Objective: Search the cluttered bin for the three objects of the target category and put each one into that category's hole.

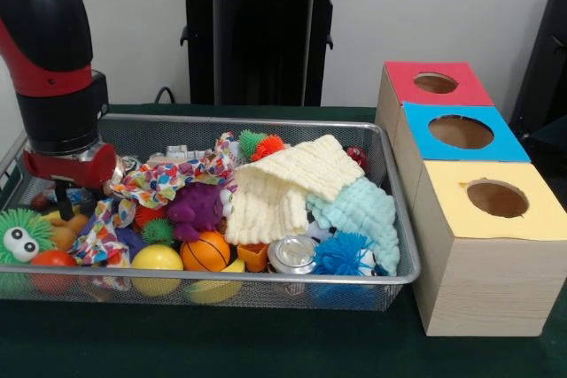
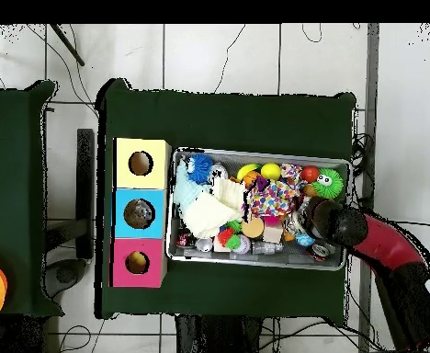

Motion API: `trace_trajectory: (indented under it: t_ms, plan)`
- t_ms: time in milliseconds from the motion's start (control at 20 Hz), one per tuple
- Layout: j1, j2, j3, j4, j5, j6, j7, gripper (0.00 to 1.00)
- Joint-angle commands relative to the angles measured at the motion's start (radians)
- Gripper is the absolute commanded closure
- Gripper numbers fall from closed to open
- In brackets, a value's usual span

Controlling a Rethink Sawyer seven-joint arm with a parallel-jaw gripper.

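Observation:
The silver wire-mesh bin (image 1: 266, 278) sits on the green table and is full of toys and cloths; in the overhead view its rim (image 2: 255, 153) shows too. Inside lie a cream cloth (image 1: 283, 183), a mint cloth (image 1: 363, 210), a polka-dot cloth (image 1: 164, 179), a small basketball (image 1: 205, 252), a yellow ball (image 1: 157, 258), a purple toy (image 1: 195, 208), a blue spiky ball (image 1: 341, 254) and a silver can (image 1: 292, 254). My gripper (image 1: 64, 199) reaches down into the bin's left end, beside a green fuzzy toy with eyes (image 1: 22, 232). Overhead, the gripper (image 2: 301, 221) is at the bin's right end.
Three wooden boxes with round holes stand beside the bin: red top (image 1: 436, 83), blue top (image 1: 461, 133), yellow top (image 1: 496, 199). Overhead they are left of the bin: yellow (image 2: 141, 164), blue (image 2: 140, 213), red (image 2: 137, 263). The black pedestal (image 1: 261, 33) stands behind.

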Motion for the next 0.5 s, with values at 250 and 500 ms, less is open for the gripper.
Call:
trace_trajectory:
  t_ms: [250,500]
  plan:
    - [-0.006,0.199,0.103,-0.107,-0.072,-0.164,-0.012,0.0]
    - [-0.012,0.211,0.112,-0.106,-0.111,-0.207,-0.036,1.0]
